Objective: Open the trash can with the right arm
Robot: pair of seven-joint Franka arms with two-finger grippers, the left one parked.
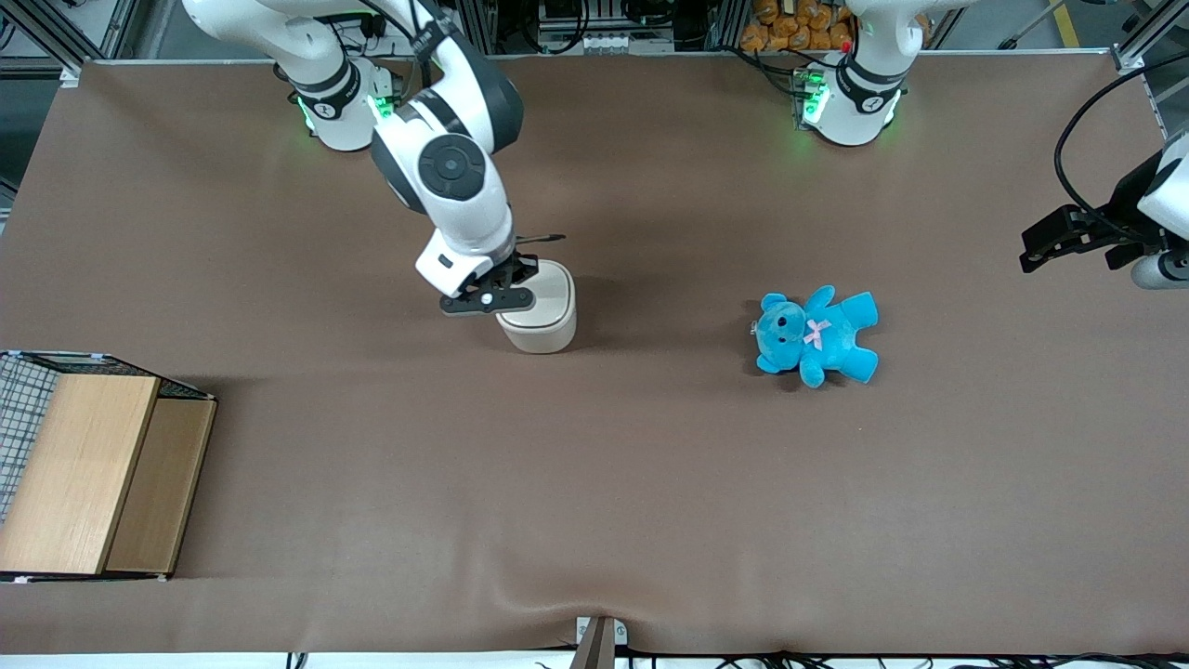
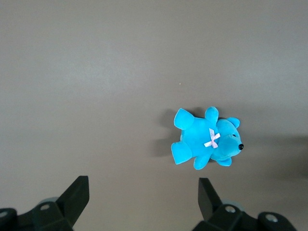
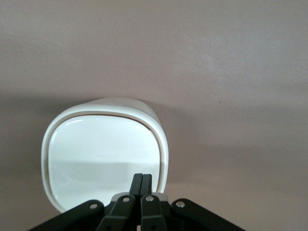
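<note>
The cream-white trash can (image 1: pixel 548 321) stands upright on the brown table near its middle, with its flat lid (image 3: pixel 101 154) down. The right arm (image 1: pixel 455 177) reaches down over it. My gripper (image 1: pixel 514 279) hangs just above the lid, over the edge of the can toward the working arm's end. In the right wrist view the gripper (image 3: pixel 142 183) has its two fingers pressed together with nothing between them, right over the lid's rim.
A blue teddy bear (image 1: pixel 817 334) lies on the table toward the parked arm's end and also shows in the left wrist view (image 2: pixel 207 139). A wooden box (image 1: pixel 93 474) with a wire mesh side stands at the working arm's end, nearer the front camera.
</note>
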